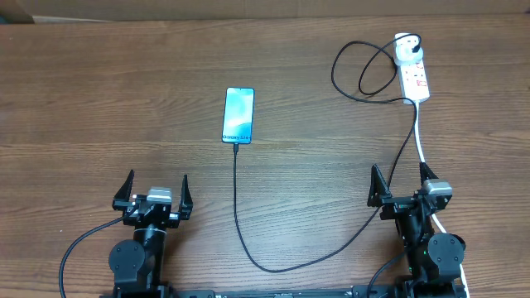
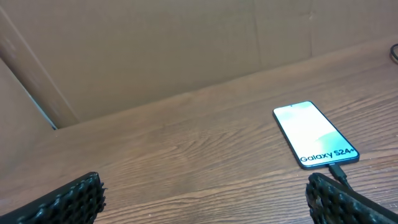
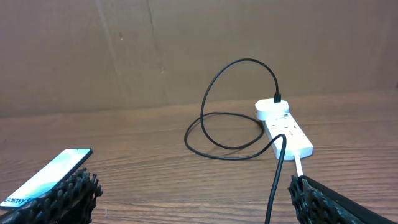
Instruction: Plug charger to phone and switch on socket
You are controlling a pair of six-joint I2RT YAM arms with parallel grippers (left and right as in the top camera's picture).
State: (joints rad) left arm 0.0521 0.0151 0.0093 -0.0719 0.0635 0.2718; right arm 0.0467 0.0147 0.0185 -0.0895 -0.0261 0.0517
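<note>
At the near edge of a wooden table (image 1: 83,99), two robot arms are seen from above. The left gripper (image 1: 156,186) and the right gripper (image 1: 399,178) are each spread wide, and nothing is held in either.

Between them the black cable of the charger (image 1: 235,190) is laid in a long curve. From near the right gripper it dips toward the near edge, then runs straight up to the phone (image 1: 238,115). The phone is laid flat and face up near the middle of the table, its screen lit pale blue. The cable's tip is met by the phone's near edge.

Farther off, at the far right, the socket (image 1: 416,81) is laid lengthwise, its white cord (image 1: 422,145) trailing back toward the right arm. The charger's white plug is seated in the socket's far end, with spare cable looped beside it. The position of the red switches cannot be told. A cardboard wall (image 2: 155,50) is stood behind the table.
</note>
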